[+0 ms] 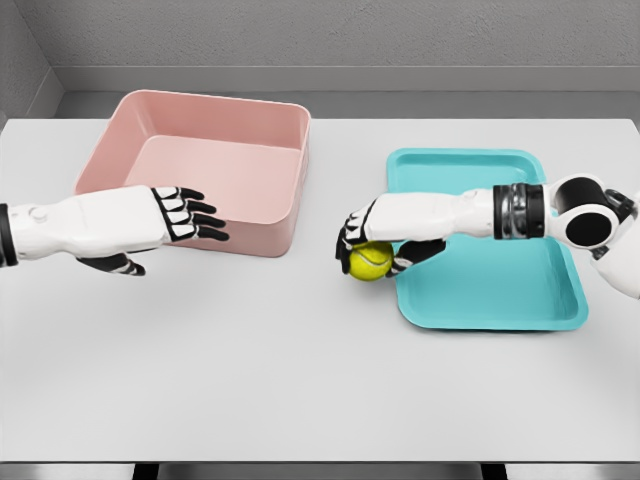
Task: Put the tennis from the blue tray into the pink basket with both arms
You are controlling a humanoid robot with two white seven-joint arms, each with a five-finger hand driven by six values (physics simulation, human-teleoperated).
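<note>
Spanning nearly the whole picture, the white table (300, 380) carries everything else. The pink basket (215, 175) sits at its far left of middle, a deep square tub with sloping walls, open side up and with nothing visible inside. To the right of it, well apart, lies the blue tray (500, 290), a shallow turquoise rectangle with rounded corners, its long side running away from the robot.

The right arm comes in from the right edge and reaches leftward across the tray, so that the forearm covers part of the tray's far half. The right hand (385, 240) is past the tray's left rim, over the bare table between tray and basket. Its dark-tipped fingers curl down over the top of the tennis ball (371, 260) and the thumb closes in from the near side, so the ball is clasped from above.

The left arm enters from the left edge and stops in front of the basket's near wall. The left hand (170, 225) is flat, fingers stretched out and slightly fanned toward the right, thumb hanging below, gripping nothing.

The yellow-green ball lies just off the tray's left edge, outside the basket.
</note>
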